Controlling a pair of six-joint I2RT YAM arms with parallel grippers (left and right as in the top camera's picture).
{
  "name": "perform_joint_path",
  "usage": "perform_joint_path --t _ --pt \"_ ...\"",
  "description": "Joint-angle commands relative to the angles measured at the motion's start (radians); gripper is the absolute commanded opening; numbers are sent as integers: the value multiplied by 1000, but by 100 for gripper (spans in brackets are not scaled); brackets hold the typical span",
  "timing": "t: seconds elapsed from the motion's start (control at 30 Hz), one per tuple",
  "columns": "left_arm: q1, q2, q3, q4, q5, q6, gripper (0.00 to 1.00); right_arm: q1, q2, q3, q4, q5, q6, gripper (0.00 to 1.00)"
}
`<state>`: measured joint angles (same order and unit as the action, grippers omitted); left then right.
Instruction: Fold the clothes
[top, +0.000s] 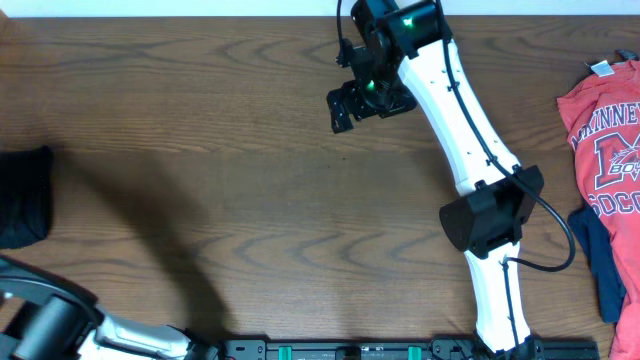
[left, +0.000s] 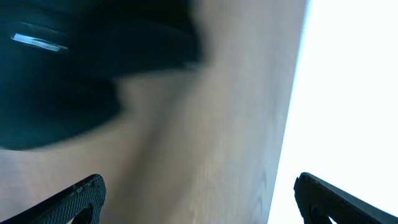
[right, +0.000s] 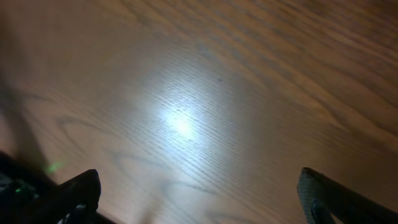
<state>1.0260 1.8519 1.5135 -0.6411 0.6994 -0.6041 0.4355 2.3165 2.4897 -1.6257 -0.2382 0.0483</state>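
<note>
The black T-shirt (top: 22, 195) lies bunched at the table's left edge. In the left wrist view it is a blurred dark mass (left: 68, 74) at the top left, with a small white label showing. My left gripper (left: 199, 199) is open and empty over bare wood, short of the shirt. Only part of the left arm (top: 45, 325) shows at the bottom left of the overhead view. My right gripper (top: 352, 105) is at the far middle of the table, well away from the shirt. In the right wrist view it is open (right: 199, 196) and empty above bare wood.
A red T-shirt with white lettering (top: 605, 130) and a navy garment (top: 600, 250) lie at the table's right edge. The wooden table (top: 250, 200) spans the view. Its far edge (left: 292, 124) shows in the left wrist view, with bright white beyond it.
</note>
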Motion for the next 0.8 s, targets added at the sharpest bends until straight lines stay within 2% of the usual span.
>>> perform_joint_path --t 0.0,0.23,0.6,0.77 --pt "-93 -85 8 19 23 45 98 -24 -2 4 0 58 -5 99" --pt "-309 -128 8 20 23 104 98 -124 -2 4 -10 217 45 99" --pt "-690 -128 7 9 -11 280 98 -451 -2 2 -68 219 78 99" --pt "-871 -128 7 5 -12 376 98 -561 -3 2 -73 141 77 99"
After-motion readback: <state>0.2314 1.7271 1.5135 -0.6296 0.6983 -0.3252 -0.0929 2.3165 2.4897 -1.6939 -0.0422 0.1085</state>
